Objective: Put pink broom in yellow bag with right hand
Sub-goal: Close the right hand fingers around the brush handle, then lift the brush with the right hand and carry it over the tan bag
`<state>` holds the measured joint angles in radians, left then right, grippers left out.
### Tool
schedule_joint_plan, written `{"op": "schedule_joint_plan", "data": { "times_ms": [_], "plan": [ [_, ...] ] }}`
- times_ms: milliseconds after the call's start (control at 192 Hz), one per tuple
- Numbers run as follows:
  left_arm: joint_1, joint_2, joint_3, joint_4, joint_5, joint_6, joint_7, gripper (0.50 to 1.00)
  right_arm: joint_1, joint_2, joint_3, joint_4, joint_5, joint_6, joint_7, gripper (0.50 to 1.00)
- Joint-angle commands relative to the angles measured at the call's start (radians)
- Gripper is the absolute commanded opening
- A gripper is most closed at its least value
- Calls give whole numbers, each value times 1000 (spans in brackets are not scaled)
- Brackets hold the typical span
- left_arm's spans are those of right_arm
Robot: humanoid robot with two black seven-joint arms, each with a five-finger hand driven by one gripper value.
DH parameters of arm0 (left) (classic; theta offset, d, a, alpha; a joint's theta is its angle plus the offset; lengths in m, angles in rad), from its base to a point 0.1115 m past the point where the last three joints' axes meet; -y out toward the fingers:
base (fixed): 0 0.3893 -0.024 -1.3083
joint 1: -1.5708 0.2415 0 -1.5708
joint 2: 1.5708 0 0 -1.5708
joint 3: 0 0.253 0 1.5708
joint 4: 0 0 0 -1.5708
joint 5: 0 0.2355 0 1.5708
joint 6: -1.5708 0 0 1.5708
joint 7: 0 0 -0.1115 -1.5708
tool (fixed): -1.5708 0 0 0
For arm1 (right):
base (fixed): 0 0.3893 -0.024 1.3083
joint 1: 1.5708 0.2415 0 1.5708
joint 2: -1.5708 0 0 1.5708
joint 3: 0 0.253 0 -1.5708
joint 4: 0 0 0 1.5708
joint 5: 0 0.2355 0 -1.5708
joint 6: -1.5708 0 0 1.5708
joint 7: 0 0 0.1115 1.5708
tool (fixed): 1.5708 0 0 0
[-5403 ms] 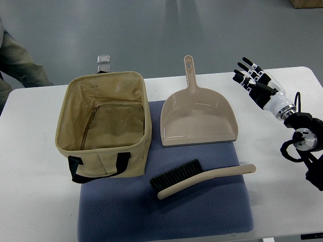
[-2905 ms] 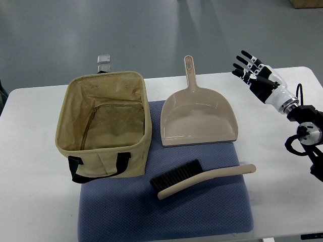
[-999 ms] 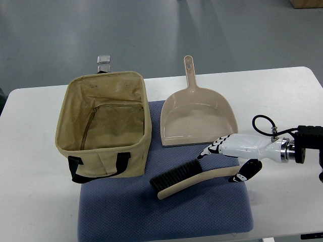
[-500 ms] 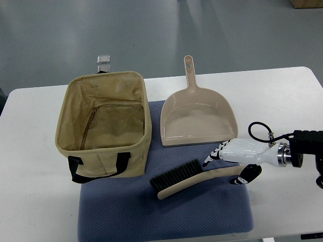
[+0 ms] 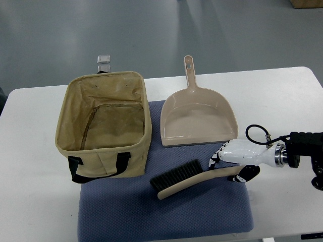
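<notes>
Right hand (image 5: 235, 160) over pink broom (image 5: 198, 177) handle end, fingers closing around it; end grip risks bristle head sagging, missing yellow bag (image 5: 103, 126)

Bag (image 5: 103, 125) left of dustpan (image 5: 198, 117); broom (image 5: 194, 178) in front, on mat (image 5: 202, 212).

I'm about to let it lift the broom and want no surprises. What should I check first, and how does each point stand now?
1. Right robot hand over the broom handle end: ok.
2. Fingers closed firmly on the handle: cannot tell.
3. Broom lying flat on the blue mat, free of the dustpan: ok.
4. Yellow bag upright with its mouth open: ok.
5. Bag interior free of objects: ok.
6. Left robot hand out of the way: ok, not in view.
</notes>
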<state>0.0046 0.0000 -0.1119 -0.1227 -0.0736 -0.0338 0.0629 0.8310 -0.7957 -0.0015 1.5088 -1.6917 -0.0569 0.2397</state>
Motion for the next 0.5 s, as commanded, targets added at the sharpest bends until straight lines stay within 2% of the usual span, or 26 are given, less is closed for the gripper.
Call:
{"op": "schedule_joint_plan", "data": {
  "times_ms": [0, 99, 375, 495],
  "plan": [
    [0, 0, 0, 0, 0, 0, 0, 1000, 0, 0, 0, -5, -3, -1, 0, 578],
    [0, 0, 0, 0, 0, 0, 0, 1000, 5, -2, 1, -9, -3, -18, 0, 500],
    [-2, 0, 0, 0, 0, 0, 0, 1000, 11, -17, 15, -22, 7, -81, 1, 500],
    [-1, 0, 0, 0, 0, 0, 0, 1000, 69, -30, 24, -30, 26, -116, 4, 500]
  ]
}}
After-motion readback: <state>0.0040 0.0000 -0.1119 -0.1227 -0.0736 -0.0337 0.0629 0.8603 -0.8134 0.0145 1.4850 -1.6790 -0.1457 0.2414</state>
